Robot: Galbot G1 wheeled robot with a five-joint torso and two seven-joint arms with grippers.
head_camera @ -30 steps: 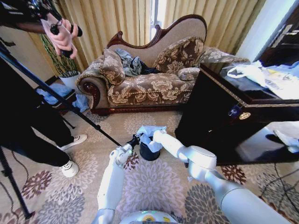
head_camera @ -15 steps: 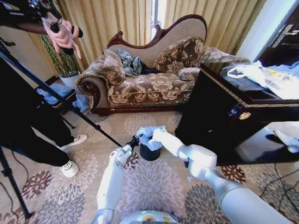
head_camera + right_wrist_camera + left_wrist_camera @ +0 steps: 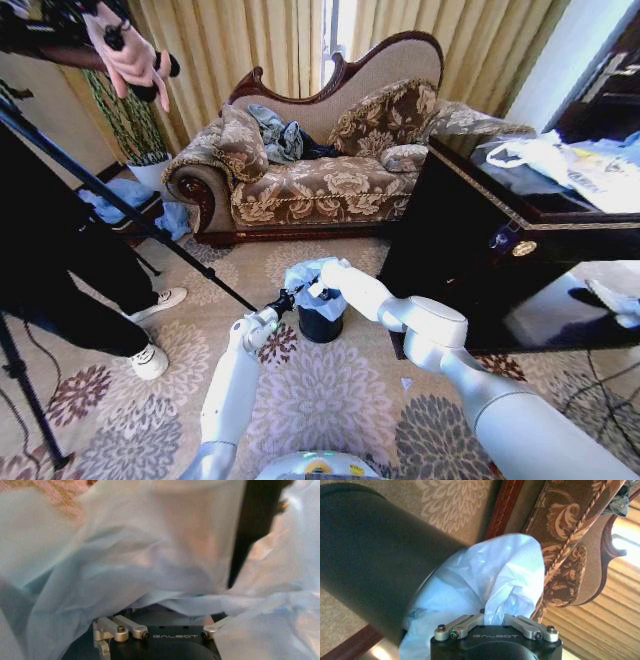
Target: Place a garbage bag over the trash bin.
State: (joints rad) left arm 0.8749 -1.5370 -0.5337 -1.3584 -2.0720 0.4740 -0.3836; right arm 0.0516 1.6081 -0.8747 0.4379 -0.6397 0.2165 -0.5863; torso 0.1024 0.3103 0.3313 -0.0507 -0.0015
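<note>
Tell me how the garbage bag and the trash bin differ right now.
The garbage bag is pale blue-white, thin and translucent; the trash bin is black, opaque and glossy. The bag is crumpled and shapeless, while the bin is a rigid cylinder standing upright on the carpet. The bag is pinched by the left gripper and draped over the right gripper; no gripper holds the bin. They share one spot: the bag bunches over the bin's rim.

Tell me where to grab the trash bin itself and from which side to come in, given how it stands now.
Judging from its pose, take the trash bin low on its bare black wall, coming in level from the robot's side. It stands upright on the carpet, round and smooth, and the garbage bag covers its rim, where the left gripper and right gripper already work.
</note>
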